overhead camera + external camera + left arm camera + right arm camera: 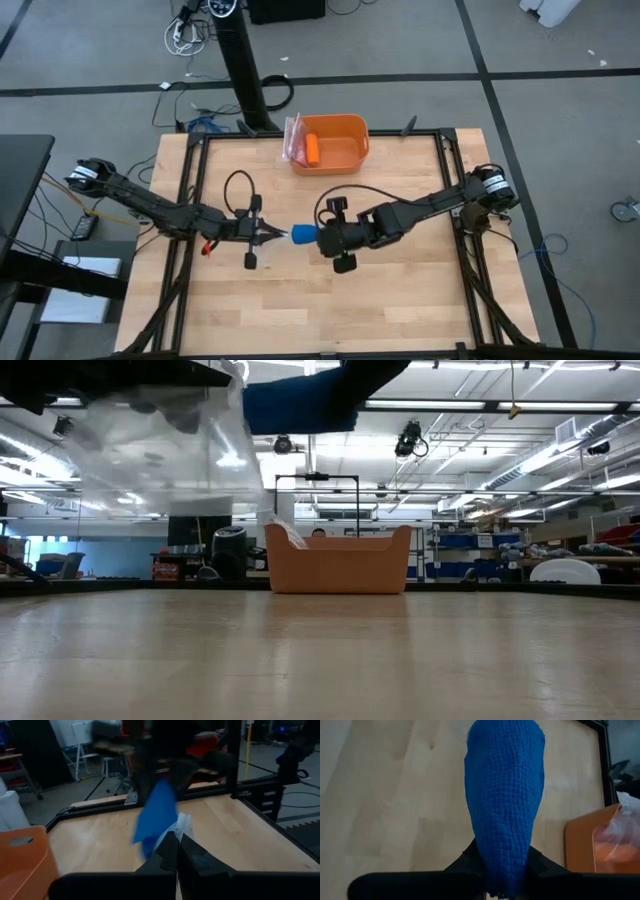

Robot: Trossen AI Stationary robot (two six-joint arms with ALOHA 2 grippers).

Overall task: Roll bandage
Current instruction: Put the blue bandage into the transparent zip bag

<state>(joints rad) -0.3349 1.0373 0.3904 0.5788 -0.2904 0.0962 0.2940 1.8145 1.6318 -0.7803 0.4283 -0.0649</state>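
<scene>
High view: the bandage (303, 235) hangs above mid-counter (400, 310) between 2 hands, right hand (318, 238) clamped on it, left hand (283, 236) pinched shut at its other end. Rolling looks underway; next needs a steady twist without slipping.

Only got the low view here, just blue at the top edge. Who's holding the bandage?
Observer: The right gripper is shut on the bandage, held up off the table.
Operator: And the left one?
Observer: The left gripper is shut too, its tip meeting the bandage's far end over the table's middle.
Operator: Is it pinching blue cloth?
Observer: The left wrist view shows a crinkly clear bit at its fingertips beside the blue; it pinches the clear bit, a bag.
Operator: Anything in the orange bin?
Observer: A small orange cylinder lies in the bin.
</scene>
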